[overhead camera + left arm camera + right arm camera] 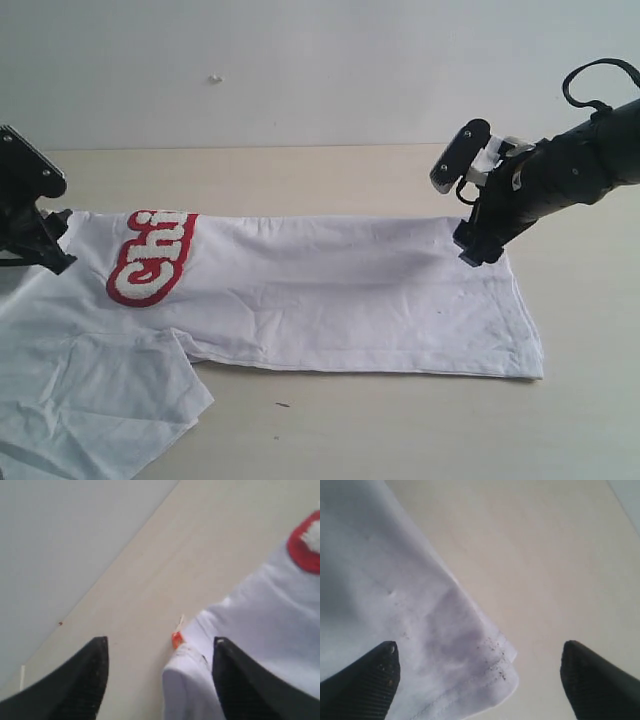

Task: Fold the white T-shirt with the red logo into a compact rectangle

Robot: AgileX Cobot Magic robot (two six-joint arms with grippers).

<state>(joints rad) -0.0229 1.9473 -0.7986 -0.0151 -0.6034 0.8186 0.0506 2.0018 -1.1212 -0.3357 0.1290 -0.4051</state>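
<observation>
Exterior view shows the white T-shirt [330, 300] lying flat on the counter [400, 430] as a long band from 9 to 3 o'clock, its red logo [150, 260] at the 9 o'clock end and a loose part spread at 7 o'clock; the left claw [160, 645] stands open over the collar by an orange tag [176, 640]; the right claw [479, 644] is open above the hem corner at 2 o'clock; the step seems to be gripping the folded shirt's far edge at both ends, so both should go down and close on cloth; count: one shirt, one logo, one tag, two claws.
</observation>
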